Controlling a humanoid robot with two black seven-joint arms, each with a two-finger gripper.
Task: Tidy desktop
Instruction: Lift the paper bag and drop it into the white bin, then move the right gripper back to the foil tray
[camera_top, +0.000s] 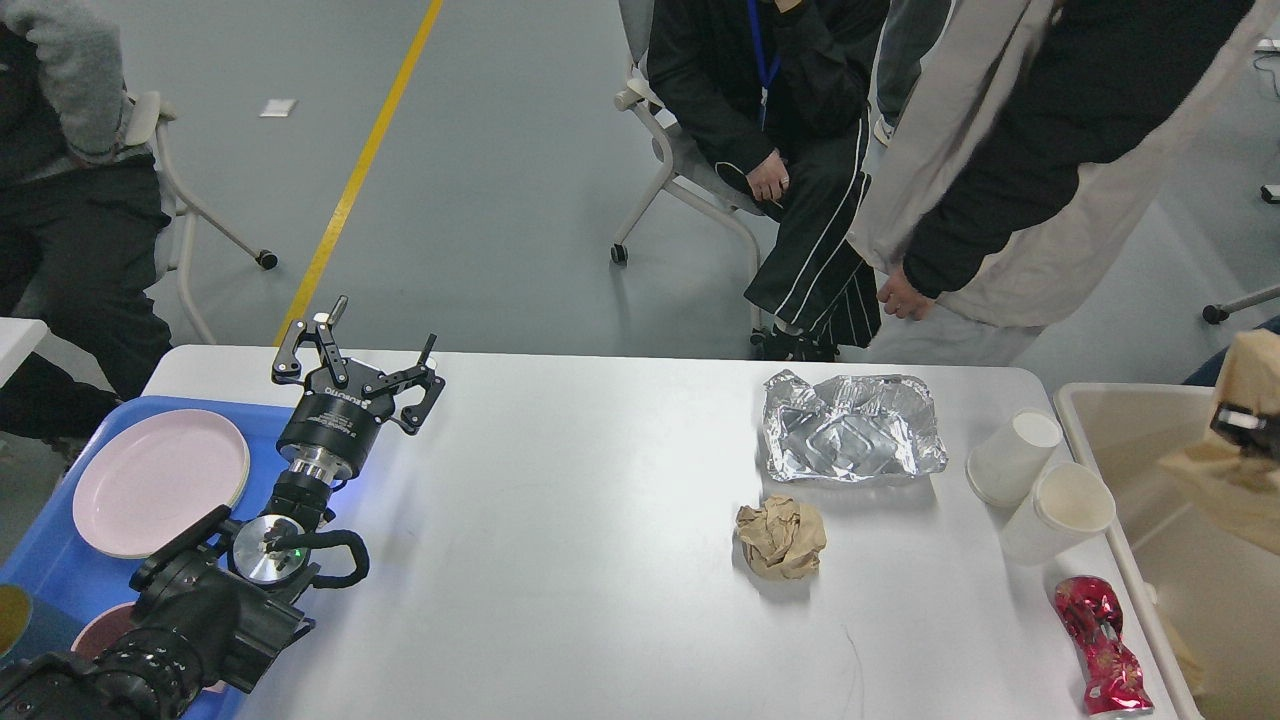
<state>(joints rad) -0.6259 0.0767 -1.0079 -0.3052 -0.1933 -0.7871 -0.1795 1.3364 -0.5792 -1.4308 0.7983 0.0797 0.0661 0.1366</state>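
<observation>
At the 9 o'clock edge a blue tray (60, 560) overlaps the left end of the desktop (600, 560); a pale pink plate (160, 482) lies flat in it, with a darker dish partly hidden under the arm at 8 o'clock. The left gripper (378, 348) is raised above the desktop's far-left corner, its two fingers spread wide with nothing between them.

The desktop is a wide white slab with rounded corners and a smooth matte face. It fills the lower half of the view, from the tray at 9 o'clock to a beige bin (1095, 450) at 3 o'clock. Its middle carries only soft shadow and a faint hairline mark toward 6 o'clock.

Right of centre, a crumpled sheet of silver foil (850, 428) lies toward 2 o'clock, and a brown paper ball (781, 538) sits just nearer than it, apart from the foil. Two white paper cups follow toward 3 o'clock: one cup (1012, 458) and a second cup (1060, 512), both tilted and touching each other. A red foil wrapper (1103, 648) lies at 5 o'clock, close to the desktop's right edge.

At the far 3 o'clock edge, above the bin, the right gripper (1240, 425) is mostly cut off; it has brown paper (1225, 480) draped against it, and whether its fingers are closed on that paper I cannot tell.
</observation>
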